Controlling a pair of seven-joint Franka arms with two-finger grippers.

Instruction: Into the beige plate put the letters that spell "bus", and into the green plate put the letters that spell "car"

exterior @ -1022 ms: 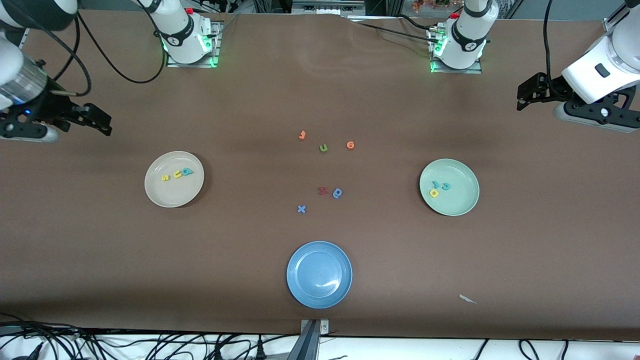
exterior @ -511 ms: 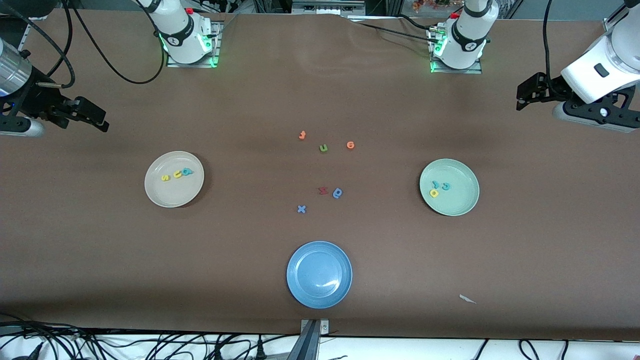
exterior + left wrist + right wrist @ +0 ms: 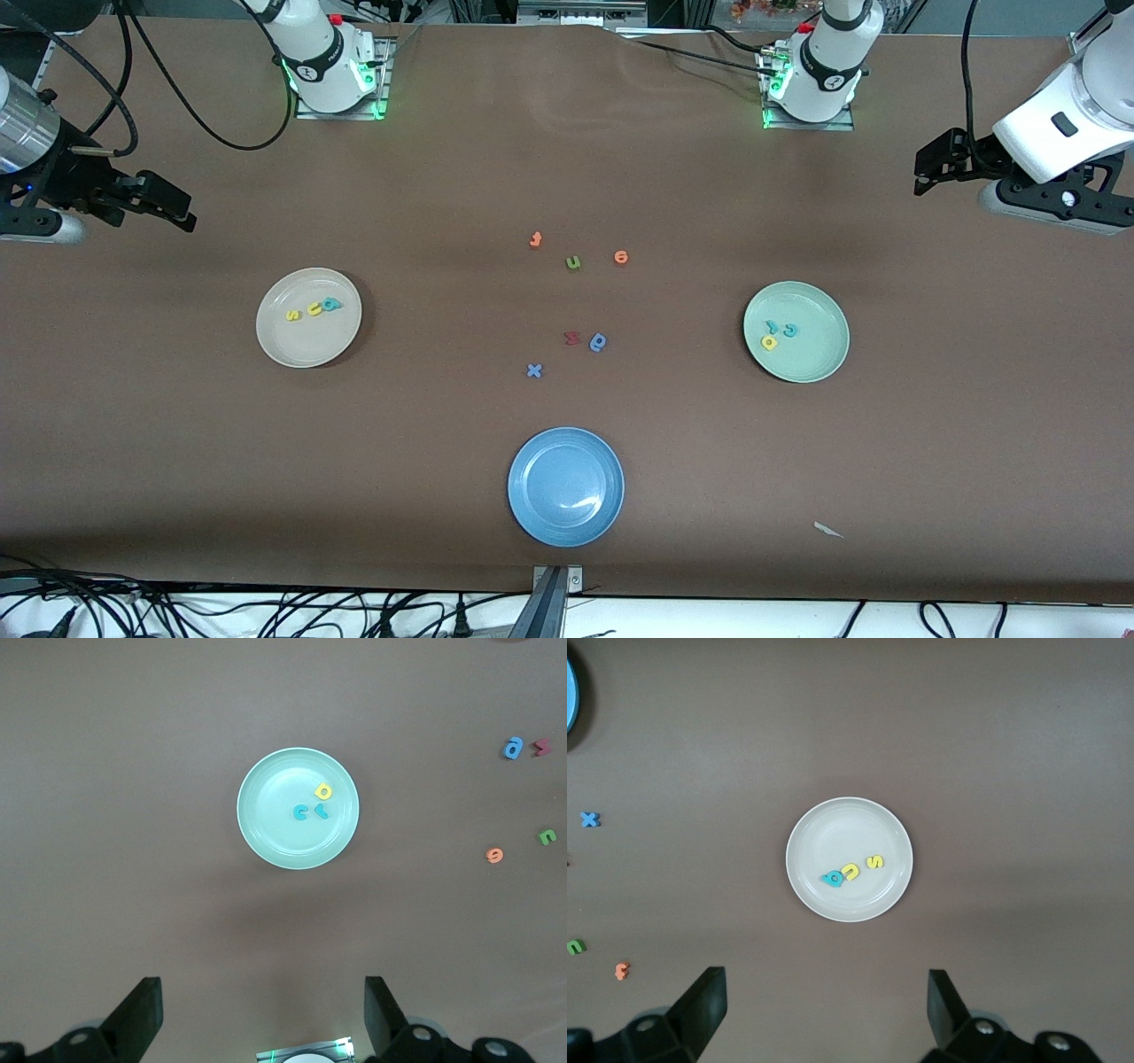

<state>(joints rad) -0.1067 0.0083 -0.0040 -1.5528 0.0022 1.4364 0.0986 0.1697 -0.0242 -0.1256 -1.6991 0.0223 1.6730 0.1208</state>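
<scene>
The beige plate (image 3: 276, 347) lies toward the right arm's end of the table and holds a yellow "s" (image 3: 292, 315), a yellow "u" (image 3: 314, 310) and a teal "b" (image 3: 331, 304). Toward the left arm's end, the green plate (image 3: 817, 359) holds a yellow "a" (image 3: 769, 343), a teal "r" (image 3: 772, 326) and a teal "c" (image 3: 789, 330). My right gripper (image 3: 177, 211) hangs open and empty high above bare table beside the beige plate (image 3: 833, 837). My left gripper (image 3: 930, 173) is also open and empty, high above bare table beside the green plate (image 3: 275, 815).
An empty blue plate (image 3: 567, 487) sits near the front camera at mid-table. Loose letters lie in the middle: orange "t" (image 3: 535, 239), green "u" (image 3: 573, 262), orange "e" (image 3: 621, 257), a dark red letter (image 3: 572, 338), a blue letter (image 3: 599, 342), a blue "x" (image 3: 534, 370). A paper scrap (image 3: 828, 530) lies near the front edge.
The right arm has drawn back a little toward its end of the table, its gripper still open. The left arm, the plates and the letters have hardly moved.
</scene>
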